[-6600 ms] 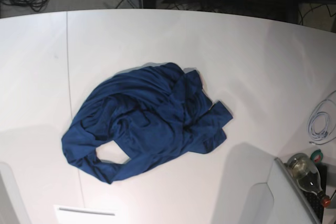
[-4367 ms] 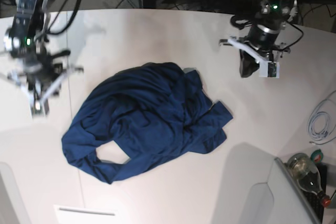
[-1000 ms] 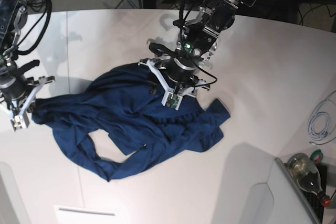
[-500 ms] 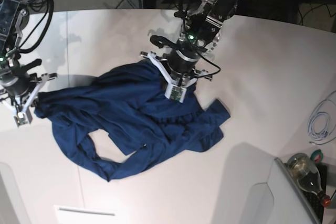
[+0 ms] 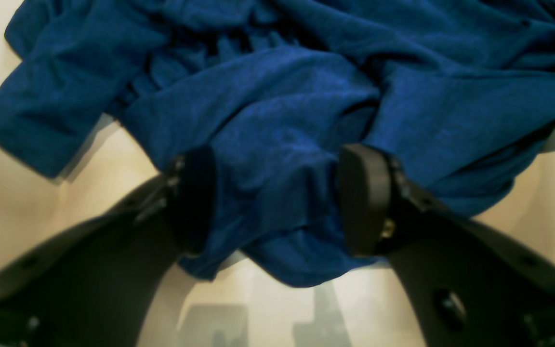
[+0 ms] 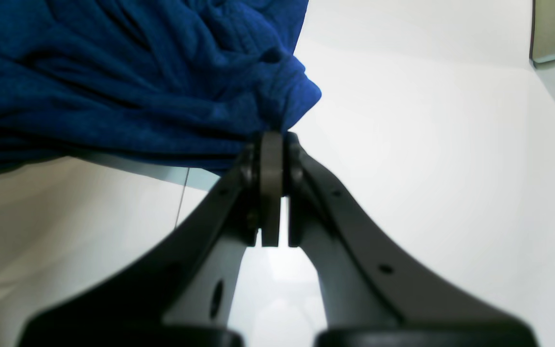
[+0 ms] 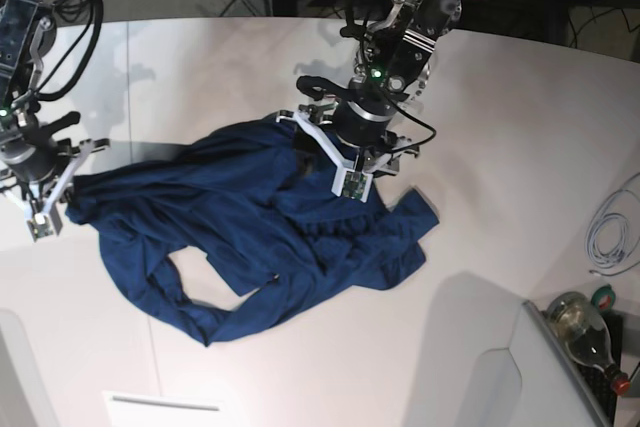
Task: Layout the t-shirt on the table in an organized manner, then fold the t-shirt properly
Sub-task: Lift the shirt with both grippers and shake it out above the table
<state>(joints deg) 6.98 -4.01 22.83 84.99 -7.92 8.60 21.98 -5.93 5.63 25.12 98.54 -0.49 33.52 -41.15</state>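
table [image 7: 520, 147], white and broad, curved along its far edge, crossed by a thin dark seam on the base view's left side. spread rumpled over its middle, the t-shirt [image 7: 260, 232], dark navy, thin and creased, with a loop of cloth around a bare patch of tabletop near its front edge and a sleeve-like flap jutting toward the base view's right. bunched and wrinkled everywhere, not flat. at the shirt's far edge, the left gripper [image 7: 350, 169], pointed down over the cloth, on the base view's right-hand arm. seen from its wrist camera, left gripper [image 5: 277, 202] with jaws standing wide apart, a hump of blue fabric lying between the two dark pads; whether the pads press the cloth cannot be told, and nothing is pinched. at the shirt's other end, on the base view's left, the right gripper [image 7: 45, 212], low over the table, with the cloth drawn out toward it in a stretched corner. in the right wrist view, right gripper [image 6: 272, 159] with jaws pressed together on a gathered corner of the t-shirt [image 6: 128, 82], folds fanning out from the pinch, that edge lifted off the white surface with shadow beneath. off at the table's near right corner, a glass bottle [image 7: 585, 332] lying on its side, and just beyond it a coil of pale cable [image 7: 612, 232].
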